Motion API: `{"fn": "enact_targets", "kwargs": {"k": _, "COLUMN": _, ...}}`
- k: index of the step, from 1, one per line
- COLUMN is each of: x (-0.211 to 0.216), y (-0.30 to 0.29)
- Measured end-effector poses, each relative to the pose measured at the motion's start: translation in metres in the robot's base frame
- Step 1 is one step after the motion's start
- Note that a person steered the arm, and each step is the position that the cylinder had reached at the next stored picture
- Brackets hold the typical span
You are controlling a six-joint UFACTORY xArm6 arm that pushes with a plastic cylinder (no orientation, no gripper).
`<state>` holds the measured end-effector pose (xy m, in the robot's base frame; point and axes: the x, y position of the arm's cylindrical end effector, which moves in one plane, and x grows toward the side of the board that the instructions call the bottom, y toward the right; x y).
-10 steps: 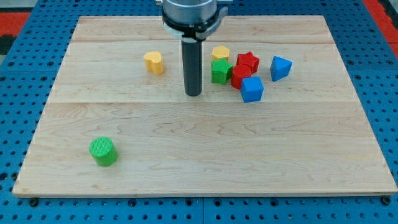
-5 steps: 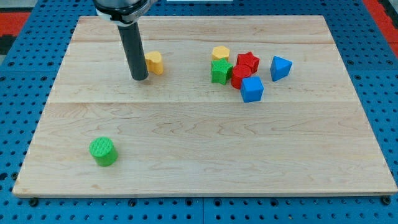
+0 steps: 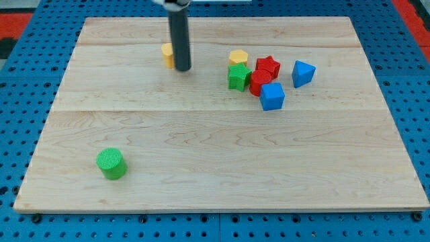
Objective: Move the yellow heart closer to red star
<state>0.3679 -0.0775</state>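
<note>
1. Pale wooden board (image 3: 222, 168) is lying on a blue pegboard table (image 3: 20, 121); a strip of red is showing at the view's top corners. No brand, label or writing is readable anywhere.

2. Landmark: red star (image 3: 267, 66), sitting in a cluster in the board's upper right part.

3. Yellow heart (image 3: 166, 54) is sitting well apart from the red star, toward the view's left and slightly higher. It is looking like a small, warm yellow-orange block; only its left part is showing, as the rod is covering the rest, so the heart outline is hard to make out.

4. My tip (image 3: 183, 69) is resting on the board just right of and slightly below the yellow heart, between it and the red star, touching or nearly touching the heart; I cannot tell which. The arm is carrying no gripper, so nothing is being held.

5. Around the red star: yellow hexagon (image 3: 238, 58) just left; green star (image 3: 238, 77) lower left; a second red block (image 3: 259, 82) touching it from below, shape unclear; blue cube (image 3: 272, 96) further below; blue block (image 3: 303, 72) near, to the right.

6. Green cylinder (image 3: 111, 163) is standing far from the red star, toward the view's bottom left.
</note>
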Motion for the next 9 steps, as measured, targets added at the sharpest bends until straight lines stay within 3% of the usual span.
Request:
{"fn": "enact_targets", "kwargs": {"k": 1, "x": -0.005, "y": -0.054}}
{"fn": "enact_targets", "kwargs": {"k": 2, "x": -0.045, "y": -0.029}}
{"fn": "enact_targets", "kwargs": {"k": 3, "x": -0.056, "y": -0.002}}
{"fn": "enact_targets", "kwargs": {"k": 4, "x": -0.064, "y": -0.017}}
{"fn": "enact_targets", "kwargs": {"k": 5, "x": -0.089, "y": 0.007}}
{"fn": "enact_targets", "kwargs": {"k": 6, "x": -0.09, "y": 0.099}}
{"fn": "enact_targets", "kwargs": {"k": 8, "x": -0.134, "y": 0.1}}
{"fn": "enact_targets", "kwargs": {"k": 9, "x": -0.137, "y": 0.151}}
